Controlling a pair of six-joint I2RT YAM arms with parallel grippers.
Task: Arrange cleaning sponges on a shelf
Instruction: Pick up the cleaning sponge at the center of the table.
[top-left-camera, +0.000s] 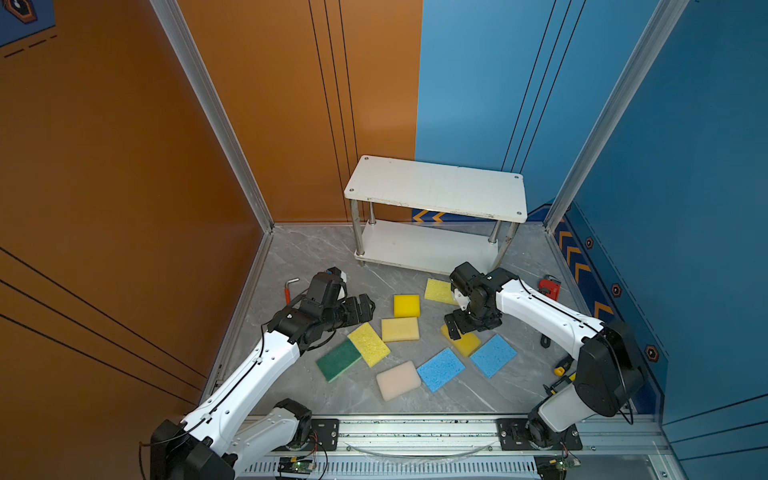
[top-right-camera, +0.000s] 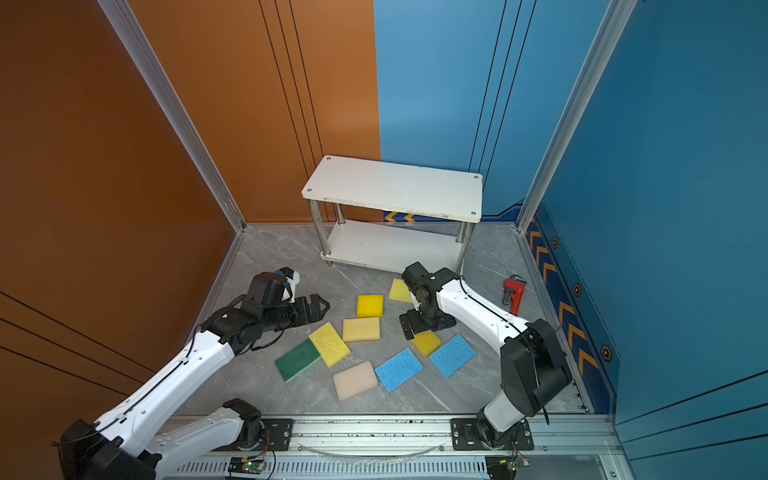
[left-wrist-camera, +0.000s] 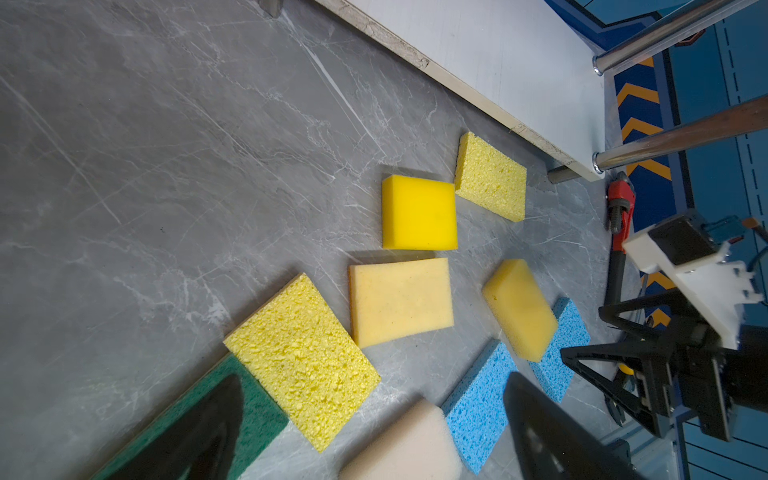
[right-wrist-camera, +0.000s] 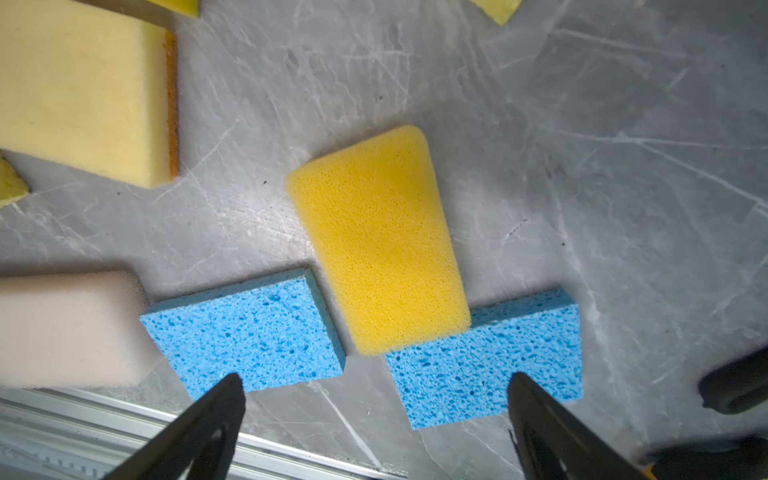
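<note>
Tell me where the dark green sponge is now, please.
In both top views the dark green sponge lies flat on the grey table, on the robot's left side, touching the porous yellow sponge beside it.
</note>
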